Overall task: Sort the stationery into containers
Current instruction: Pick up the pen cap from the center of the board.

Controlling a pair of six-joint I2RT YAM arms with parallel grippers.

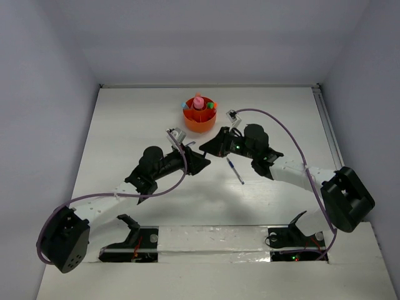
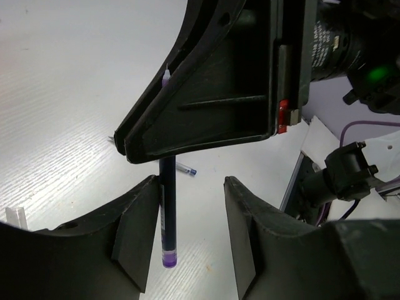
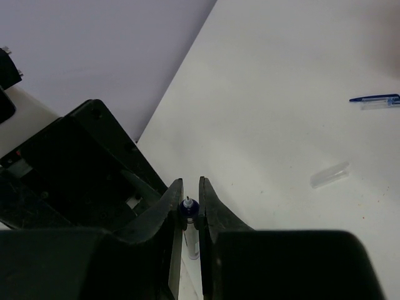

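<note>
1. Right gripper clamps the dark pen mid-table. The left gripper has its fingers apart either side.
2. Blue pen lies nearby, orange cup beyond.
3. White table, pale walls.

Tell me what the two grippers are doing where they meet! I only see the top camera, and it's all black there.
Observer: The right gripper is pinching a dark pen between its shut fingers.
Operator: Is the left one holding it too?
Observer: No. The left gripper is open, with one finger on each side of the pen's lower end.
Operator: Is anything tiny on the table?
Observer: Yes, a small clear cap lies near the blue pen.
</note>
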